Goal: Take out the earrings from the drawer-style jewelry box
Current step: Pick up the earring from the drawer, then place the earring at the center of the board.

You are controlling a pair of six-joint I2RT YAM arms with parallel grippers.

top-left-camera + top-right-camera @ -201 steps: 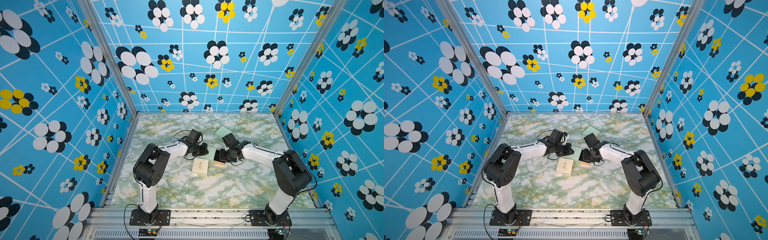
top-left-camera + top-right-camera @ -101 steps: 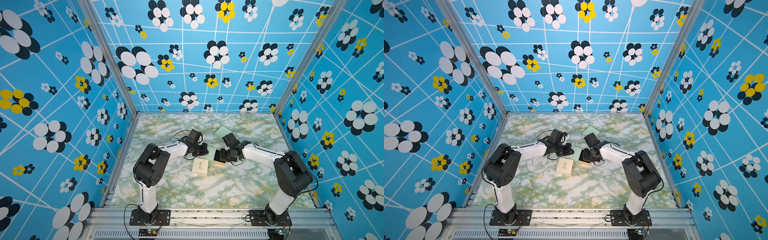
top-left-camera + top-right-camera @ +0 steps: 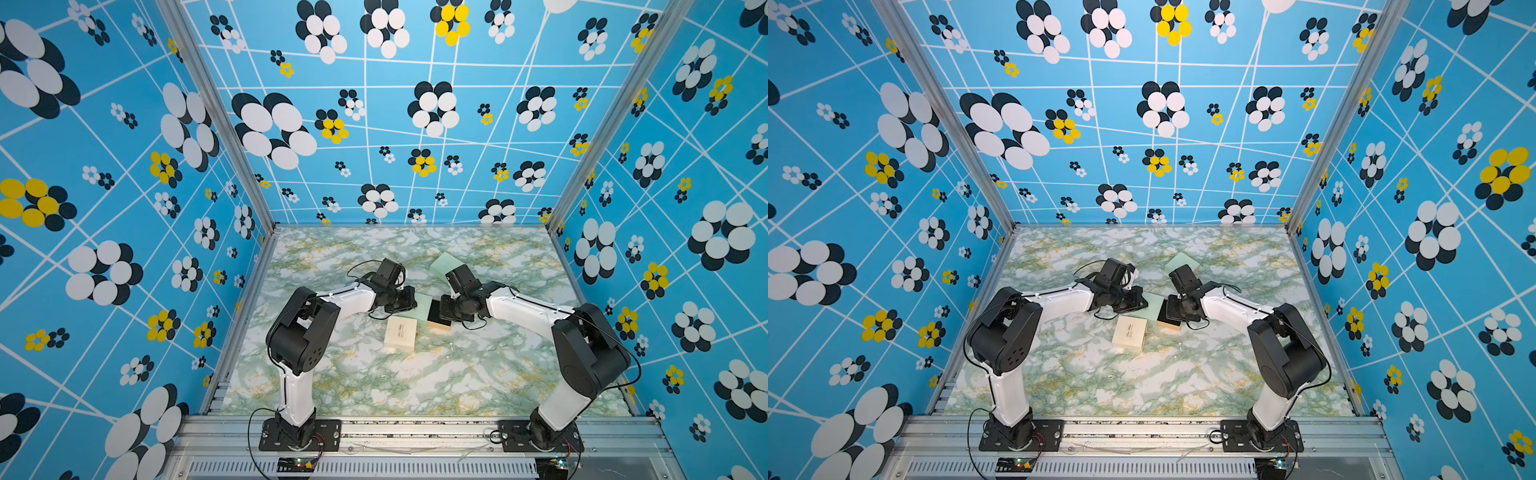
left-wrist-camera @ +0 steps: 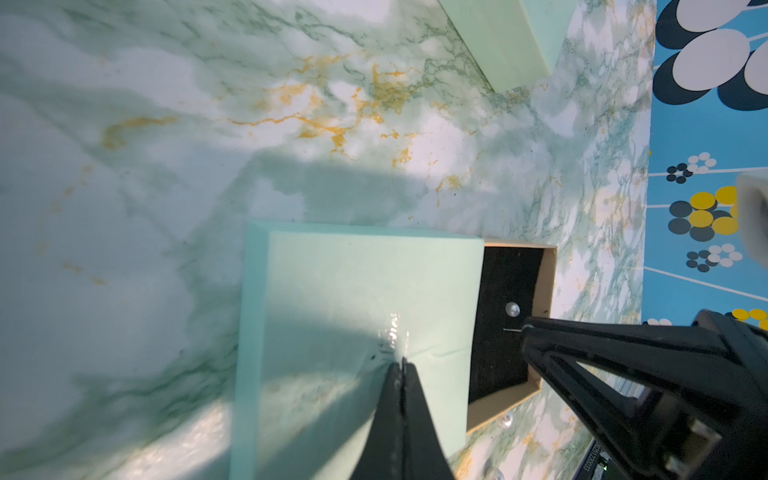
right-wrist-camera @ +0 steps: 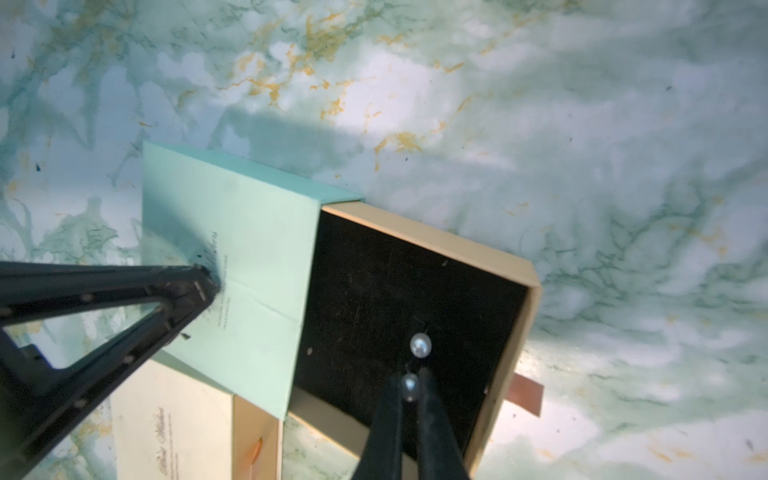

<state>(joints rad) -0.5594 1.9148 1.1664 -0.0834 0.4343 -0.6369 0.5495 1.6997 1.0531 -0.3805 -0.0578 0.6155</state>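
My right gripper is pinched narrow on one pearl-white round earring inside the black-lined tan cardboard drawer, mid-frame in a top view. The second earring lies just beside it. My left gripper, fully closed, presses down on the mint-green cardboard sleeve. Risks: the smooth bead squirts out of the tips on lift, and the sleeve slides if that pressure drops.

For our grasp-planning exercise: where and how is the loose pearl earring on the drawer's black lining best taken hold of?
Probably pinch the pearl earring across its round bead, coming straight down from above: the drawer walls block sideways approaches.
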